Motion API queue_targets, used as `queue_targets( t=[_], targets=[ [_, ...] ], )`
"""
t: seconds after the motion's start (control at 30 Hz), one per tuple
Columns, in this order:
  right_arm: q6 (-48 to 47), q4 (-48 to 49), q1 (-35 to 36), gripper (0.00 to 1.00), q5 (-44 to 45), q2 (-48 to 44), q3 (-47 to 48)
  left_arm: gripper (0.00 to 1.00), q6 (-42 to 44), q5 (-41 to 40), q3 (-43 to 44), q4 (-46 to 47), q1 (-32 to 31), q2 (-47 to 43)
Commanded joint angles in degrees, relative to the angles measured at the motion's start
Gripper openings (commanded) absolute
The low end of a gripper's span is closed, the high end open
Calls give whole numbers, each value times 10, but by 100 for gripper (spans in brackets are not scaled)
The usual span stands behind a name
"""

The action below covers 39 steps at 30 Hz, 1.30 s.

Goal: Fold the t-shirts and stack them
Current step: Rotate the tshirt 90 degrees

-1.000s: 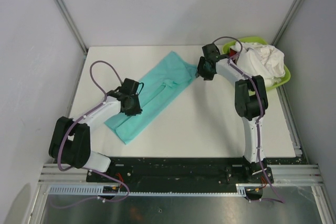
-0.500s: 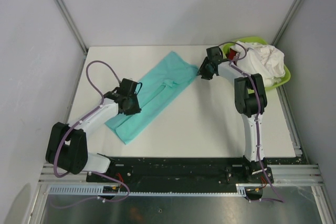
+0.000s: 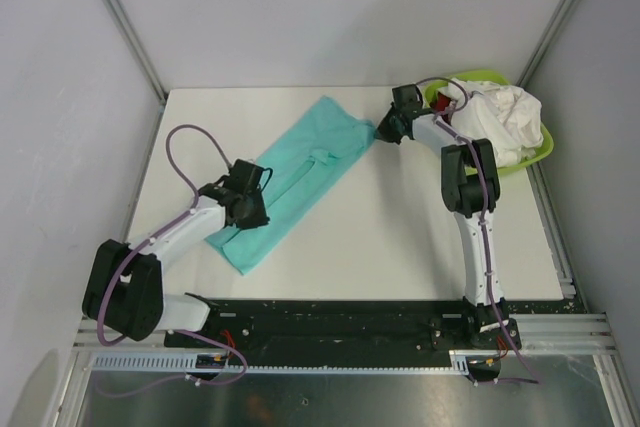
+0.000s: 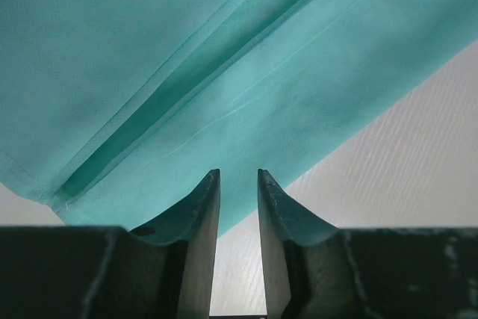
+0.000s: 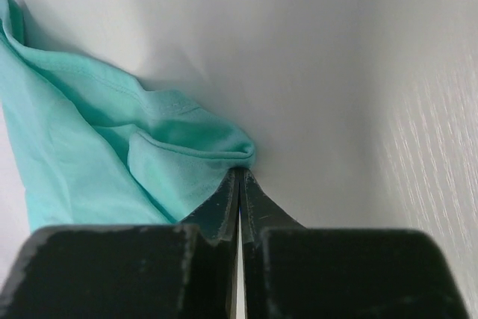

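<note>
A teal t-shirt [image 3: 300,172] lies folded into a long strip running diagonally across the white table [image 3: 400,237]. My right gripper [image 3: 381,133] is at the strip's far right corner. In the right wrist view its jaws [image 5: 240,171] are pressed together on the bunched hem of the teal cloth [image 5: 97,155]. My left gripper [image 3: 246,211] hovers low over the strip's near left end. In the left wrist view it [image 4: 238,173] stands slightly open with bare table showing between its fingers, just at the edge of the teal cloth [image 4: 224,72]. White t-shirts [image 3: 495,117] are heaped in the basin, with a bit of red [image 3: 443,105] beside them.
A lime-green basin [image 3: 537,154] stands at the table's back right corner, close behind the right arm. Grey walls with metal framing close in the left, back and right sides. The arms' black base rail [image 3: 340,322] runs along the near edge.
The right gripper moved onto the teal shirt's far corner and shut on it. The left gripper slid down along the shirt toward its near end, still slightly open.
</note>
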Motion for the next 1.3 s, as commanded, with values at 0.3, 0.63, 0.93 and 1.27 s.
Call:
queue_targets(
  t=[0.3, 0.63, 0.93, 1.27],
  targets=[
    [-53, -93, -35, 0, 23, 87, 195, 39, -7, -10, -17, 0, -43, -12],
    [-74, -109, -40, 5, 2, 73, 216, 38, -30, -64, -35, -25, -95, -3],
    [-78, -76, -16, 16, -12, -70, 64, 38, -30, -84, -13, -26, -112, 57],
    [-61, -70, 10, 32, -26, -176, -78, 38, -32, -70, 14, -25, -148, 83]
  ],
)
